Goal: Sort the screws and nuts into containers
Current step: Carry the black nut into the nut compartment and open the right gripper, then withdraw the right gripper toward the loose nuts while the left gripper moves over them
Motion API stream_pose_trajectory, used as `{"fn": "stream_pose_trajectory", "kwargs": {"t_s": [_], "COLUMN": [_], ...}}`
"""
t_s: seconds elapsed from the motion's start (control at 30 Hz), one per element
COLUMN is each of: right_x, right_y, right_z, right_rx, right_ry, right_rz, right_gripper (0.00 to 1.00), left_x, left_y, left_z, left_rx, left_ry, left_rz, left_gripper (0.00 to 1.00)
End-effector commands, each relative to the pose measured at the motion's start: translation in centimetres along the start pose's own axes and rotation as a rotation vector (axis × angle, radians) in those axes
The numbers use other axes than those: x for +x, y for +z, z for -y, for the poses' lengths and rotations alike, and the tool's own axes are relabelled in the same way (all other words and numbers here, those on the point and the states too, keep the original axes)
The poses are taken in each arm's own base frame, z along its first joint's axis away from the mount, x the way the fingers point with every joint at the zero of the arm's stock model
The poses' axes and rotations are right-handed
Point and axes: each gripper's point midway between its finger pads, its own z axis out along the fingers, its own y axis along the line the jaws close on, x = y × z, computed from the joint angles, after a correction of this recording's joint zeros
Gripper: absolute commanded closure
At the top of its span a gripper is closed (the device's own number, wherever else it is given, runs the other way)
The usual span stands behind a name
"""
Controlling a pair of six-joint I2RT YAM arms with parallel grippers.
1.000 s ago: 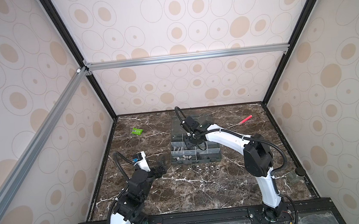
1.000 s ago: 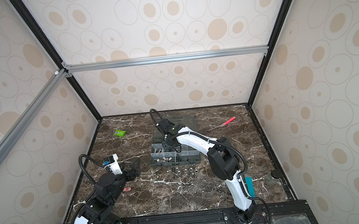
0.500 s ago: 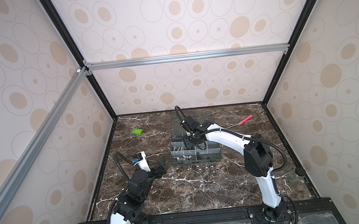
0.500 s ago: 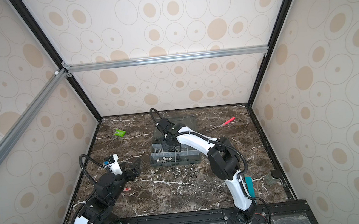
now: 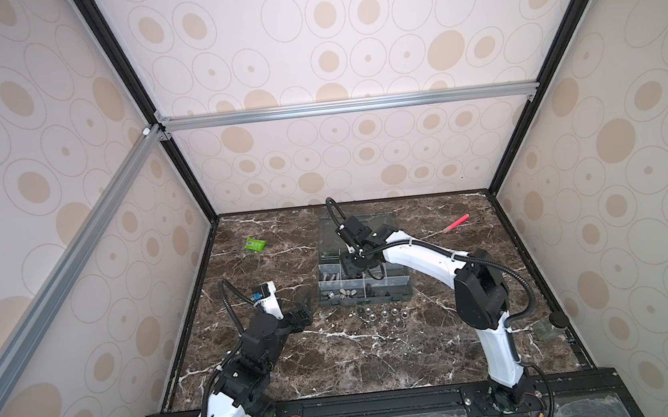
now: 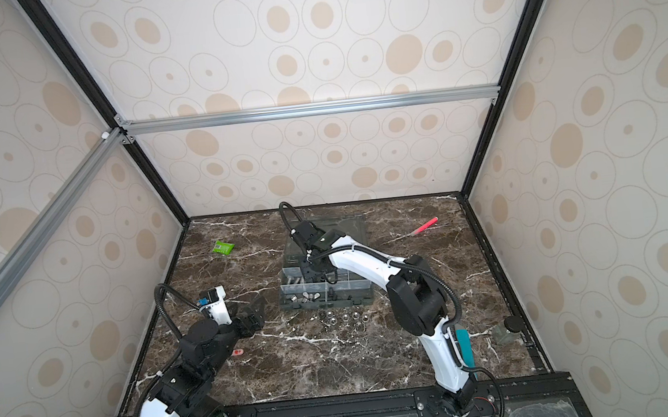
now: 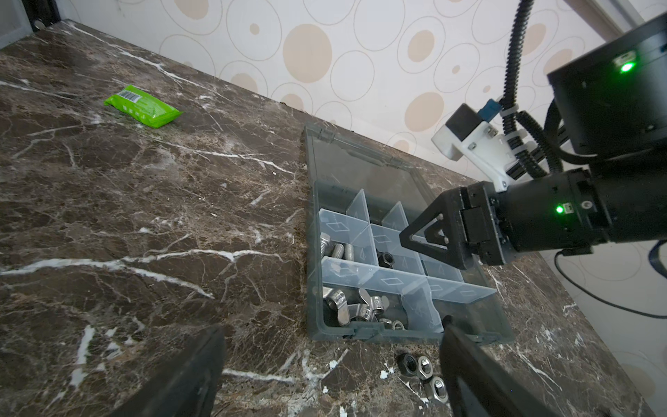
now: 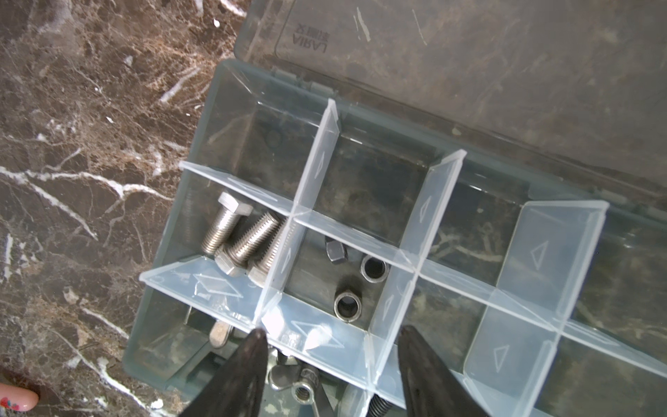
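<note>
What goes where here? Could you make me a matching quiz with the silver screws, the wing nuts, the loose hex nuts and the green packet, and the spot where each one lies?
Things:
1. silver screws
2. wing nuts
3. loose hex nuts
4. green packet

Places:
A. on the bare table, just outside the box
B. in the cell next to the dark nuts
C. on the table, well away from the box
D. in a corner cell of the box

Pairs: 1-B, 2-D, 3-A, 4-C
</note>
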Motion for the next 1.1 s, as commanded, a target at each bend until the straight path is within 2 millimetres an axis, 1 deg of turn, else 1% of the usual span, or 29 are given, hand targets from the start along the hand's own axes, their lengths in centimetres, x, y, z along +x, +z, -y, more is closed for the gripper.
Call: {"fn": "stream_pose_trajectory", "kwargs": {"t_s": [0.0, 0.23, 0.47, 0.7, 0.8, 0.9, 1.07], "right_x": [-0.3, 0.7, 2.8, 5.1, 6.5, 8.1, 10.9], "right_y": [-2.2, -4.2, -6.2, -8.6, -9.3, -9.5, -9.7], "right_z": [0.8, 1.9, 3.6, 6.0, 7.0, 7.9, 9.4], "right_rx": [0.014, 0.019, 0.038, 0.083, 0.098, 0.111, 0.142], "right_ry": [0.009, 0.050, 0.097, 0.145, 0.173, 0.201, 0.241], "right_rz": [0.037, 0.073, 0.095, 0.133, 0.139, 0.133, 0.113], "right_gripper": [0.39, 0.39, 0.39, 0.38, 0.38, 0.38, 0.38], "left_x": [-0.3, 2.1, 5.2, 7.2, 8.2, 9.1, 10.1], "left_y": [0.3, 1.4, 2.2, 2.5, 2.8, 3.1, 3.9], "left_z": [1.1, 1.9, 2.6, 3.5, 4.0, 4.7, 6.4], "left_rx": [0.045, 0.093, 0.150, 0.191, 0.201, 0.204, 0.212], "left_ry": [0.001, -0.019, -0.039, -0.023, -0.010, 0.010, 0.069], "left_rz": [-0.010, -0.117, -0.235, -0.314, -0.353, -0.387, -0.427], "left_gripper": [0.10, 0.16, 0.21, 0.24, 0.24, 0.24, 0.24]}}
